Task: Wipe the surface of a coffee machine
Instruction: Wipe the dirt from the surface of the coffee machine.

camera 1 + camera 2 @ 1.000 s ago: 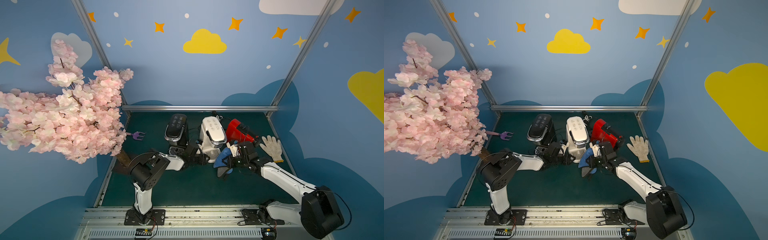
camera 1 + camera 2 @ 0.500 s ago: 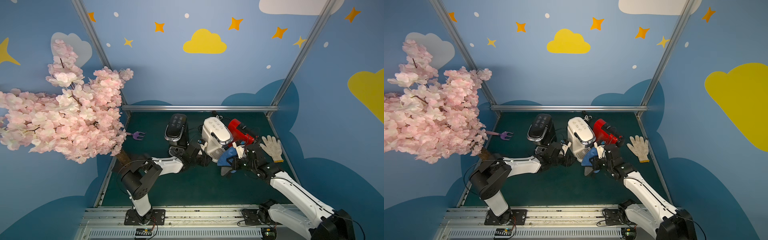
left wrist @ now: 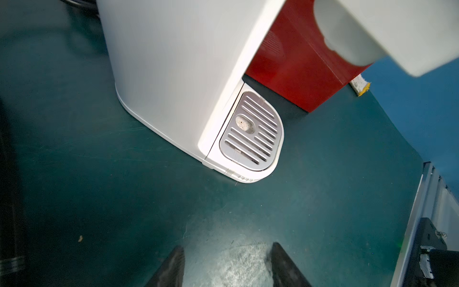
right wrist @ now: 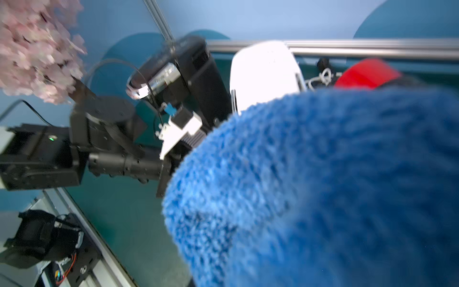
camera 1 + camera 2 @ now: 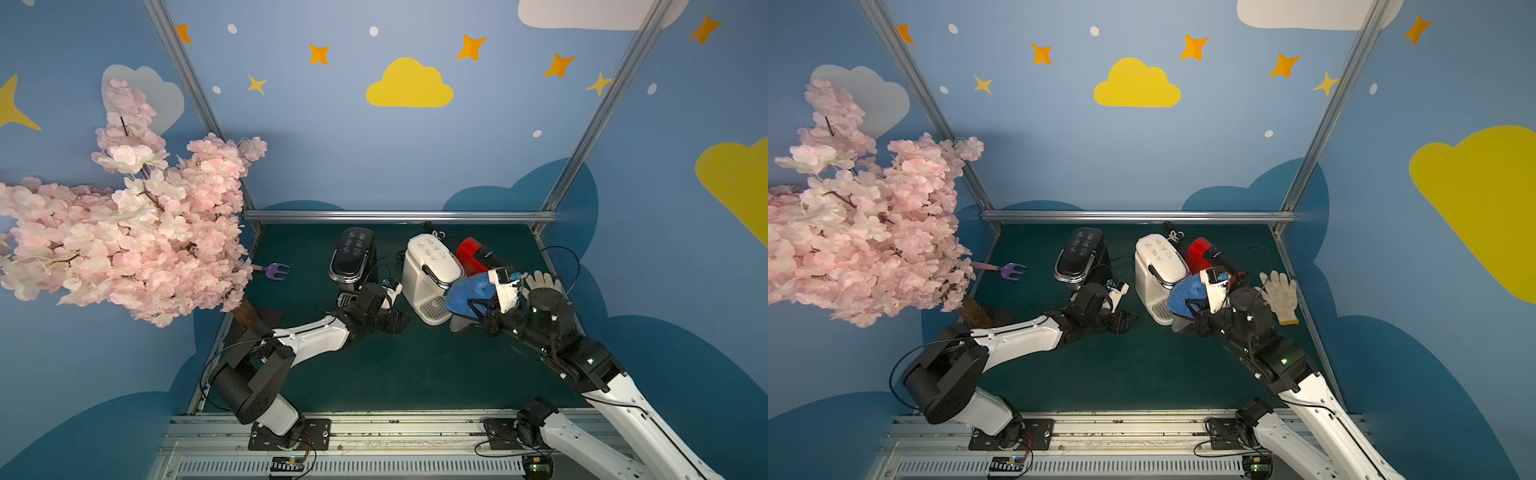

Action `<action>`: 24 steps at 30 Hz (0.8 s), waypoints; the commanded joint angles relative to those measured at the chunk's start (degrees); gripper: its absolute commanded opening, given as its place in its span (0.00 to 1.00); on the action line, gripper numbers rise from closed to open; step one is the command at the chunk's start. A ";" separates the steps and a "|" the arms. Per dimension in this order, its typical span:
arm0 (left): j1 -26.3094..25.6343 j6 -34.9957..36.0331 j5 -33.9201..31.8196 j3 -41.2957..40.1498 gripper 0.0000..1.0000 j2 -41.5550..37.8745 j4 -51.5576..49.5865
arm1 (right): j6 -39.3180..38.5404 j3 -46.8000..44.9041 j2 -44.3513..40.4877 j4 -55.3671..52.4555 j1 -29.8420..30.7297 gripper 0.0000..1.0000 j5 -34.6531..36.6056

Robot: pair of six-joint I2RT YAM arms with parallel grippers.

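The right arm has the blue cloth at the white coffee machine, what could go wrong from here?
The left gripper is open and apart from the white coffee machine, so the push may slide it. The red machine stands close beside the blue cloth; the right gripper could knock it. The cloth blocks most of the right wrist view.

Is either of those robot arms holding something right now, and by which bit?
The right claw is shut on the blue cloth, pinching a bunched fold; the exact spot is hidden. The left claw is open and holds nothing.
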 commanded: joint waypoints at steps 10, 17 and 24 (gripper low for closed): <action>2.46 4.14 -4.22 -7.89 0.57 -10.44 -1.83 | -10.70 21.92 25.93 1.73 5.38 0.00 10.85; 3.00 4.76 -5.05 -11.00 0.57 -14.82 -0.30 | -11.25 31.79 39.22 -0.85 4.69 0.00 12.34; 3.74 5.45 -7.77 -13.19 0.57 -19.75 -1.17 | -10.28 34.99 47.52 -1.11 5.34 0.00 11.46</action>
